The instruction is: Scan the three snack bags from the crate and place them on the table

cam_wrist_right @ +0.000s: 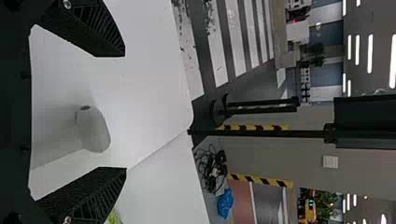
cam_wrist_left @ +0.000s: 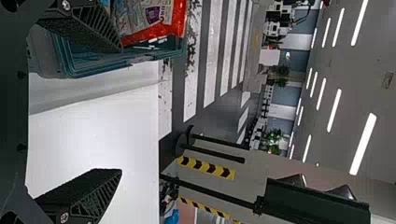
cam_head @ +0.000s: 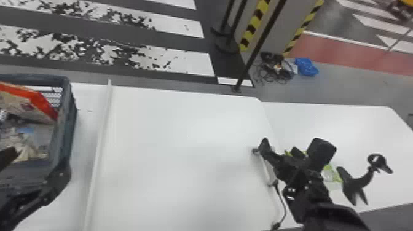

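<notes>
Snack bags [cam_head: 29, 103] lie in your crate [cam_head: 64, 129] left on the table [cam_head: 172, 153], a green bag [cam_head: 332, 174] towards its right edge; left claw [cam_wrist_left: 122, 110] and right claw [cam_wrist_right: 125, 112] gape, likely awaiting bag and scanner [cam_wrist_right: 95, 132].

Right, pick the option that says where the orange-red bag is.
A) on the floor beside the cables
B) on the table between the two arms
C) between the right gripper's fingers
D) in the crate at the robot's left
D: in the head view, the orange-red bag lies inside the walls of the crate, on the robot's left.
</notes>
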Action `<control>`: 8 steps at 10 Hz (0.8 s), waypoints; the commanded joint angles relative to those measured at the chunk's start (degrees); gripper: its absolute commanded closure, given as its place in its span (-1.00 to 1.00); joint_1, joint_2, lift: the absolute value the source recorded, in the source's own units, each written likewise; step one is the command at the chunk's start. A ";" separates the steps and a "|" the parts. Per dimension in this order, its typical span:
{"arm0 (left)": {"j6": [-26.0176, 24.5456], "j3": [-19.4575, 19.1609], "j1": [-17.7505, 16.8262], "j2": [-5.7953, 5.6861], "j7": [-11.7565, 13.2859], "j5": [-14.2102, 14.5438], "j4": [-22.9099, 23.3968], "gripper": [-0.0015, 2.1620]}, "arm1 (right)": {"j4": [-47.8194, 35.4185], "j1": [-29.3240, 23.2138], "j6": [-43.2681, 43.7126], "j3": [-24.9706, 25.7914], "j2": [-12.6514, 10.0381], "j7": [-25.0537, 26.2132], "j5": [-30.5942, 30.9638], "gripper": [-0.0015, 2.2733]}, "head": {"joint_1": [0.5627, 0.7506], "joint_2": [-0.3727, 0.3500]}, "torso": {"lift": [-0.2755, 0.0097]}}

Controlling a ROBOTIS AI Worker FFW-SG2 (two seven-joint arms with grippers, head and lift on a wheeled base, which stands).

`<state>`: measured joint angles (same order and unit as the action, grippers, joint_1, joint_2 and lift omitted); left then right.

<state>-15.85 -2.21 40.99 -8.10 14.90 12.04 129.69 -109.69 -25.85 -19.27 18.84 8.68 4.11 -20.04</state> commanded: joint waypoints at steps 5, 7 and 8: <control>3.58 -3.86 0.84 0.10 0.92 1.50 -1.63 -0.92 | -4.22 -10.27 19.13 -12.43 -5.42 0.02 0.53 -0.94 | 0.41 -0.55 | 0.68; 5.34 -13.96 -0.91 0.28 8.83 9.06 -5.41 -0.92 | -4.30 -11.41 20.01 -12.96 -5.34 0.02 1.15 -0.94 | 0.41 -0.36 | 0.68; 4.11 -19.41 -3.11 -0.07 13.58 13.10 -7.34 -0.92 | -4.22 -11.94 20.01 -12.87 -5.25 0.02 1.15 -0.94 | 0.41 -0.22 | 0.68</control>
<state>-11.39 -18.64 38.96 -7.97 28.27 22.92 123.40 -113.93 -37.48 0.71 5.97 3.38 4.13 -18.95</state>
